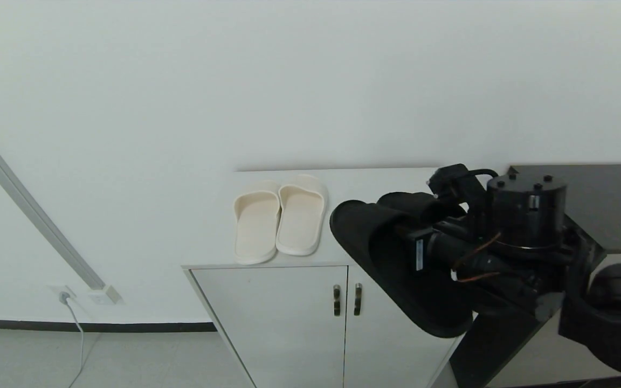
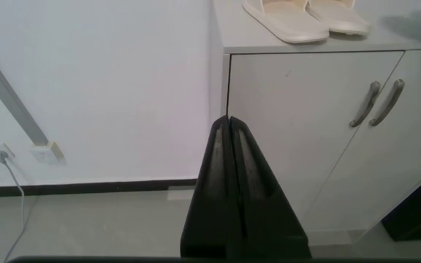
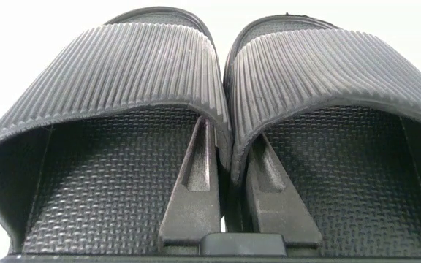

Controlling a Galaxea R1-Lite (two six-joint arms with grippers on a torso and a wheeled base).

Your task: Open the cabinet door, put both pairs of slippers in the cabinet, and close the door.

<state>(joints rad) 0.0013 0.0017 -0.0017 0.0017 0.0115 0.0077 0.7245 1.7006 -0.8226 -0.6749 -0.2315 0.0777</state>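
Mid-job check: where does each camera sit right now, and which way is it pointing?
Head view: on the head, facing forward and down at the white two-door cabinet, cream rubber slippers on top; the right arm shows, carrying the black ribbed slippers.
Left wrist view: off the cabinet's left front corner, facing its closed doors; the left hand, shut, shows.
Right wrist view: behind the right hand, facing into the black ribbed slippers it pinches together.
Shared: head and left wrist views both show the cabinet and cream slippers.

White cabinet, doors shut, cream slippers side by side on its top
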